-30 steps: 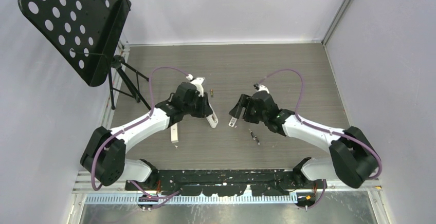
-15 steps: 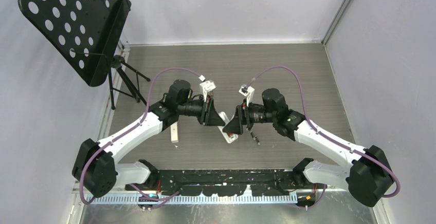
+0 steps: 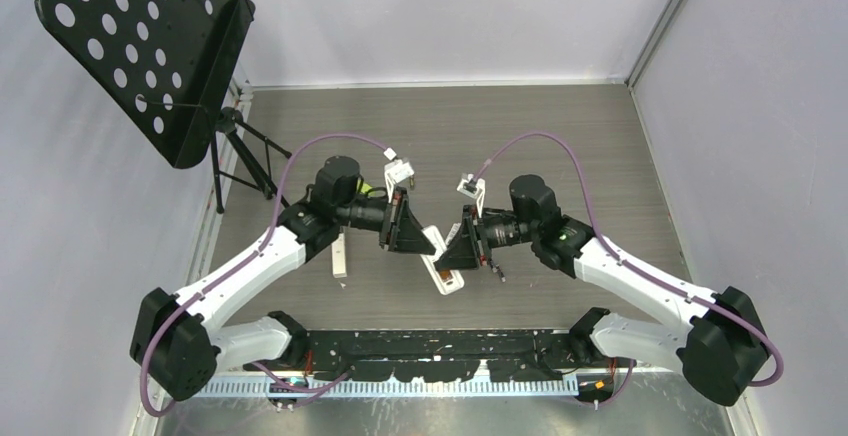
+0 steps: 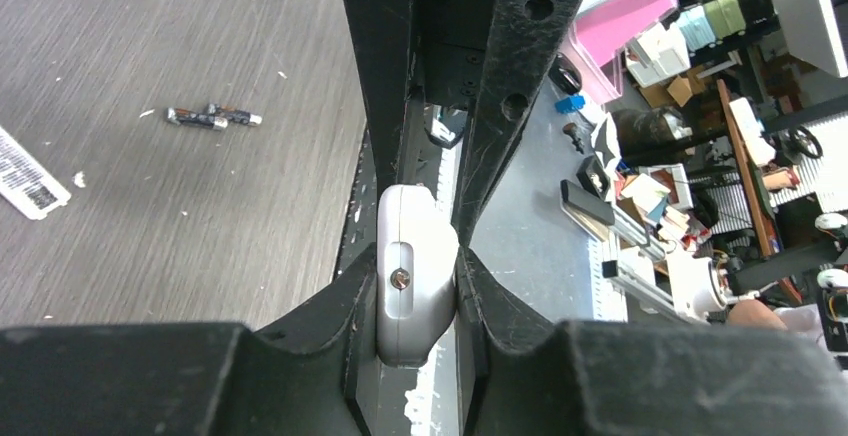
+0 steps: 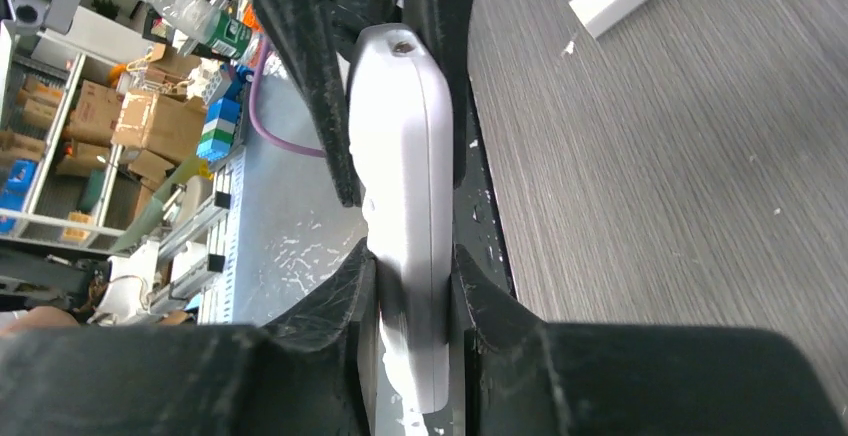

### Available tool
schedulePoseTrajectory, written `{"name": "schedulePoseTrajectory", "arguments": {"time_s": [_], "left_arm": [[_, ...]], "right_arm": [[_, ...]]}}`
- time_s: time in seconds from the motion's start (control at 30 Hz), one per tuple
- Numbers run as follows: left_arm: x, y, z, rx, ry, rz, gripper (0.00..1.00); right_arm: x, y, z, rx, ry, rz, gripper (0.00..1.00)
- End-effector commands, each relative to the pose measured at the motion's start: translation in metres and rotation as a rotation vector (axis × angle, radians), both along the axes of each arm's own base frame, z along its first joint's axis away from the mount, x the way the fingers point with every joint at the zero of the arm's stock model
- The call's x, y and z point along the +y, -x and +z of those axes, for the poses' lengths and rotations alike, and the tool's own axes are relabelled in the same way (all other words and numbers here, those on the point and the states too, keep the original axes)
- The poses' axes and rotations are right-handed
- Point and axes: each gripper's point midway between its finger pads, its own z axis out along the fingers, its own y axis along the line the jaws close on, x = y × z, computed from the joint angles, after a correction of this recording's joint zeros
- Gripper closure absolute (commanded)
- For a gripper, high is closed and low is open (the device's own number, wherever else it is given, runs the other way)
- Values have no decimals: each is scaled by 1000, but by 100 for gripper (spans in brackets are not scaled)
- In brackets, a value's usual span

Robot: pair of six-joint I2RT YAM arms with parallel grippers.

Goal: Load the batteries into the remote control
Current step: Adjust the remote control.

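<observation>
Batteries (image 4: pixel 213 116) are not loaded yet. I can make out two of them lying together on the table (image 3: pixel 560 136), and the third I cannot find.

Over on the left a loose white bar (image 3: pixel 341 256) lies flat on the wood, apart from the work. Next comes my left gripper (image 4: pixel 415 256), drawn in to a narrow gap and pinching one end of the remote control (image 5: pixel 400 146), the end with the small screw. The remote is held roughly flat between the two arms near the middle of the table, and it looks to me clear of the surface. From the other side my right gripper (image 5: pixel 412 261) is clamped onto the same remote, its fingers pressed against both sides further along the body. The batteries lie on the wood just to the right of that gripper, near it but touching nothing I hold.

I judge this to be a two-handed hold to turn the remote into position before any battery is picked up. I cannot tell from these views whether the battery bay is open or which way it faces.

The next move calls for one gripper to let go, the left first. The right must hold the remote steady with the bay accessible. After that comes a fine pinch on a thin cylinder lying flat, which offers little to grip.
</observation>
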Motion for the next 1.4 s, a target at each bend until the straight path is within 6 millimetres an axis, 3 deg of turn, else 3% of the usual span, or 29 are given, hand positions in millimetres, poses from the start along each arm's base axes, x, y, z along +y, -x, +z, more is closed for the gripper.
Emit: {"name": "schedulePoseTrajectory", "arguments": {"time_s": [0.0, 0.07, 0.13, 0.3, 0.5, 0.6, 0.8, 0.97, 1.03, 1.07, 1.13, 1.2, 1.23, 1.27, 1.37], "left_arm": [[-2, -3, 43, -122, 114, 16, 71], [-5, -10, 50, -111, 138, 63, 49], [-9, -22, 58, -90, 180, 137, 39], [-16, -38, 76, -12, 315, 227, 34], [-13, -45, 96, 71, 439, 294, 34], [-12, -42, 107, 94, 518, 279, 38], [-13, -44, 105, 97, 512, 281, 56], [-14, -44, 100, 84, 490, 270, 94], [-13, -46, 96, 73, 476, 281, 100], [-13, -49, 93, 64, 462, 294, 100], [-9, -59, 82, 51, 405, 356, 100], [-2, -77, 61, 28, 299, 465, 100], [6, -86, 39, 43, 194, 549, 100], [20, -103, 24, 6, 108, 666, 100], [59, -124, -13, -35, -109, 892, 100]], "right_arm": [[2, 0, 15, 23, -18, -18, 83], [4, -6, 22, 16, -36, -51, 85], [8, -17, 32, -4, -77, -103, 85], [15, -40, 58, -16, -200, -228, 85], [18, -46, 73, -4, -284, -251, 85], [18, -47, 75, 1, -304, -254, 85], [15, -51, 81, 30, -333, -263, 85], [13, -55, 83, 52, -343, -261, 85], [13, -56, 80, 64, -328, -265, 78], [12, -57, 78, 66, -317, -266, 66], [9, -60, 72, 60, -291, -291, 43], [1, -68, 60, 39, -232, -361, 28], [-4, -74, 54, 26, -195, -410, 25], [-10, -80, 45, 21, -146, -461, 24], [-42, -107, 10, 15, 70, -695, 24]]}}
